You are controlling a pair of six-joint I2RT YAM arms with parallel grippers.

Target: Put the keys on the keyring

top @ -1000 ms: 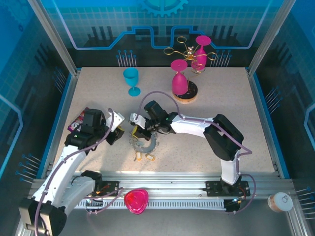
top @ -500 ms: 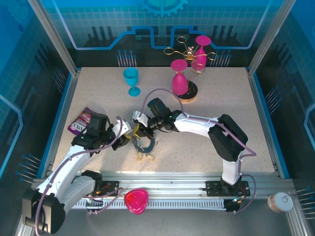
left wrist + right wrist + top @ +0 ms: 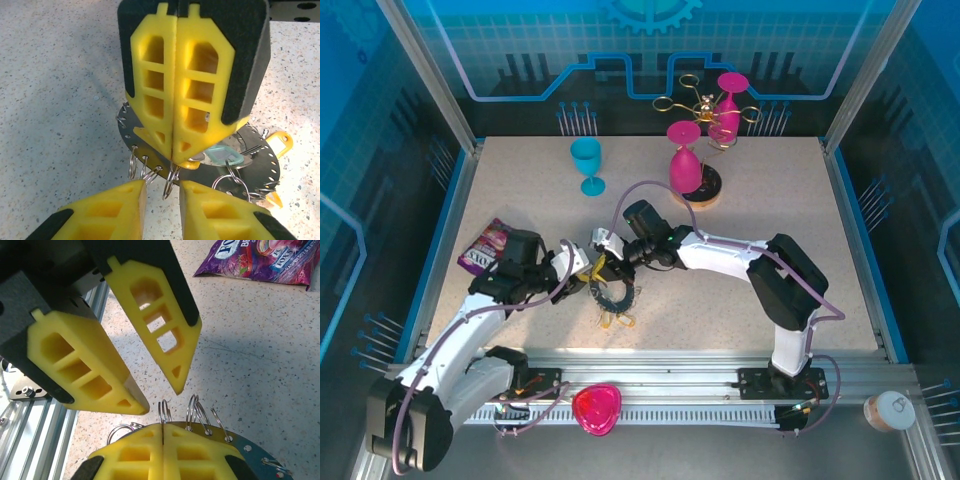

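Keyring [image 3: 257,165]: sits betw. the two hands. It is lifted off the table [image 3: 60,75]. Part of its face is hidden behind the right hand [image 3: 172,152].

Right hand: fingers pressed flat together, tips pinched on keyring's rim. Contact pt itself obscured.

Left hand [image 3: 162,189]: fingers a narrow gap apart, gripping nothing. Tips just beside keyring's edge, w/ one wire loop [image 3: 170,182] hanging in the gap.

Keys [image 3: 280,142]: yellow tags poke out past keyring's rim, count unclear.

Teal tag [image 3: 225,154]: on keyring's face.

Snack packet [image 3: 260,260]: well apart from keyring, cut off.
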